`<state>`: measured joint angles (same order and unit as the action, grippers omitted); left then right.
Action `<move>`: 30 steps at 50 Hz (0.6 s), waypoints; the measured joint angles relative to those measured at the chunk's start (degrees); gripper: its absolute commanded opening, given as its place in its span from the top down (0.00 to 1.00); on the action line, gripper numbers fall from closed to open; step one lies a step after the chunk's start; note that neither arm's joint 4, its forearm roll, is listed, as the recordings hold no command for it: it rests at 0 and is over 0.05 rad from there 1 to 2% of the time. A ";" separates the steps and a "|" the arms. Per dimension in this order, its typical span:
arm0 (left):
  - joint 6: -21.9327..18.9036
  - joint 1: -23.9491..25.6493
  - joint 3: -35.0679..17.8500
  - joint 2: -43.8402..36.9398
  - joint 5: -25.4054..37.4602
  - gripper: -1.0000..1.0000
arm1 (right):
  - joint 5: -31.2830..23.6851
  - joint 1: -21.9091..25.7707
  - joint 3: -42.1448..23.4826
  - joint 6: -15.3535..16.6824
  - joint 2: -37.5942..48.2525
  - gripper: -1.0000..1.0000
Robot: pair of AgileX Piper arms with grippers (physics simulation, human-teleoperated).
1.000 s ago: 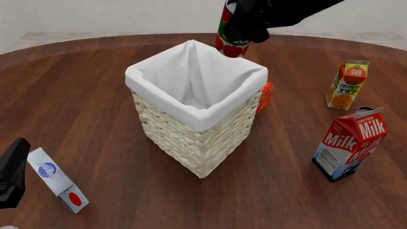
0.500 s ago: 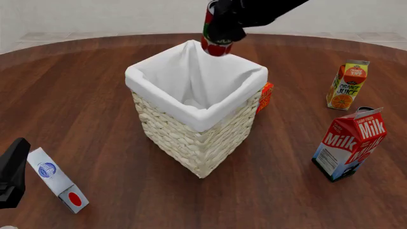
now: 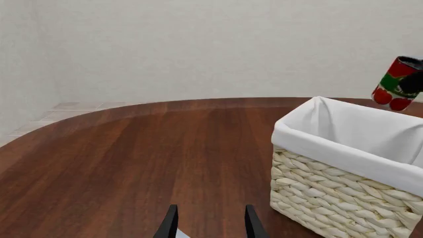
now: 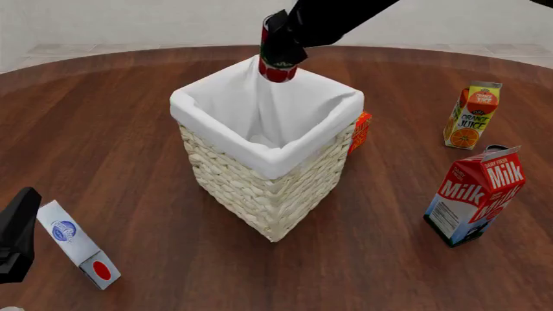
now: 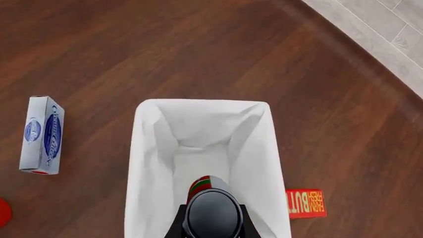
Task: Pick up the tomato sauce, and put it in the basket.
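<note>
The front view alone showed the milk (image 4: 475,204), the juice (image 4: 473,115) and the table (image 4: 129,116) spread around the basket (image 4: 268,188); the right wrist view alone looked straight down into the basket's white lining (image 5: 201,148), with a blue-and-white box (image 5: 41,135) lying on the table to one side and a red butter pack (image 5: 305,203) just beside the basket's wall; the left wrist view showed the can (image 3: 395,83) in the air above the basket's far rim; the right hand (image 4: 283,40) was shut on the can, gripping its upper part, so that the can hung below the fingers, tilted, over the far corner of the basket; in the right wrist view a red-and-green sliver of the can's side showed past its dark round end; the left hand (image 3: 208,223) hung low over the table, its fingers parted and holding nothing, cut off at the picture's edge.
</note>
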<state>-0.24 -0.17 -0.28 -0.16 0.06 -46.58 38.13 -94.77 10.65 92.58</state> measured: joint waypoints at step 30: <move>0.00 0.00 0.00 0.00 0.00 0.00 | 1.07 -0.02 -3.03 0.11 5.88 1.00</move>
<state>-0.25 -0.16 -0.28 -0.16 0.06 -45.50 38.11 -97.79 10.76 98.46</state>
